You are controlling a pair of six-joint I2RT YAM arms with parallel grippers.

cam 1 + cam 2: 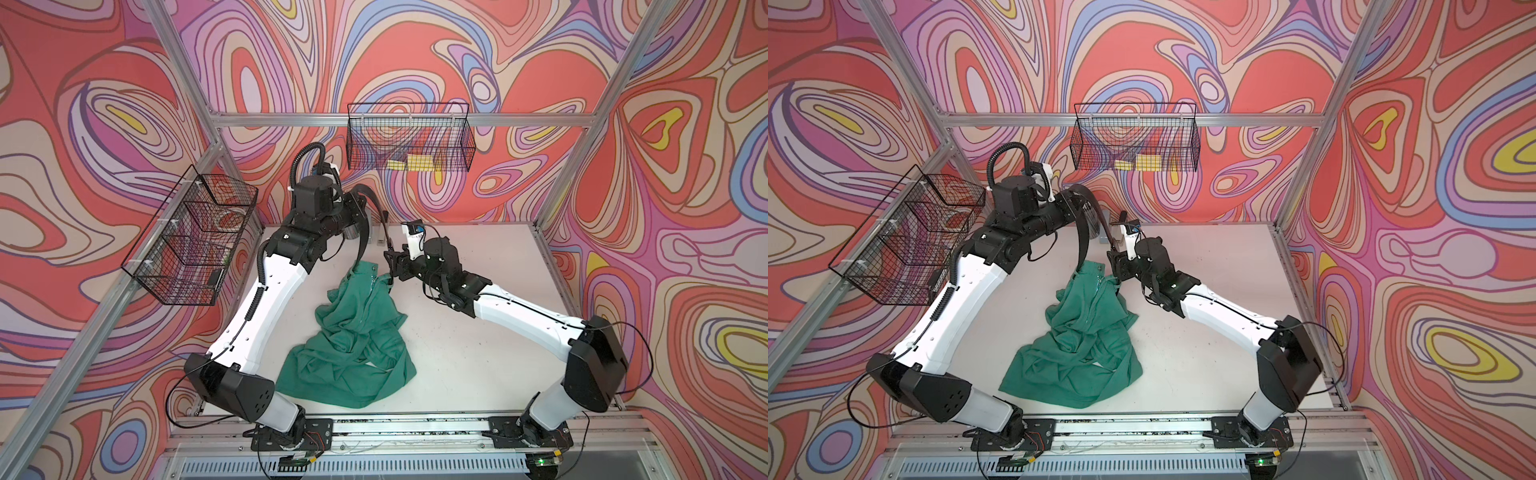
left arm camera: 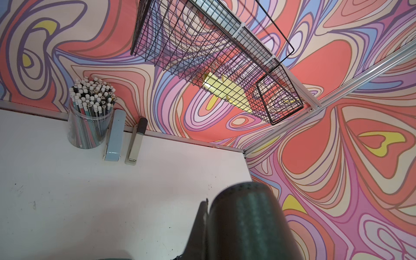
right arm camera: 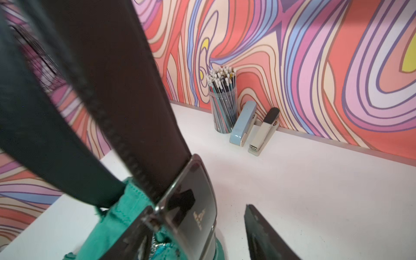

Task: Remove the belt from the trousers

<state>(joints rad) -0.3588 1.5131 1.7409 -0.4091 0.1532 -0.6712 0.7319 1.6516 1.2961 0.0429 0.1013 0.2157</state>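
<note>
Currently the left claw (image 1: pixel 356 203) is holding the belt (image 1: pixel 363 237) up over the far middle of the bench (image 1: pixel 478 332), clamped shut on the top of a tall arch of strap. One leg of that arch is dropping into the waist end of the trousers (image 1: pixel 353 332). These are lying crumpled from the middle of the bench toward its front edge, with the waist end being lifted by the strap. The other leg is running down to the buckle (image 3: pixel 191 202), which is sitting right against the green cloth in the right wrist view. The right claw (image 1: pixel 392 259) is closing in on the buckle with its jaws parted. One finger (image 3: pixel 258 231) is showing with bare bench between it and the buckle, so it appears to be gripping nothing; the other finger is showing left of the buckle, against the green cloth.

The strap is looking stiff enough to keep its curve and smooth enough to be slippery, so it is likely to slide if pulled lengthwise. The trousers are soft and light and are probably going to rise with it unless pinned. Taking the waistband cloth just beside the buckle seems the sensible hold for the right claw, while the left is pulling on the flat of the strap.
</note>
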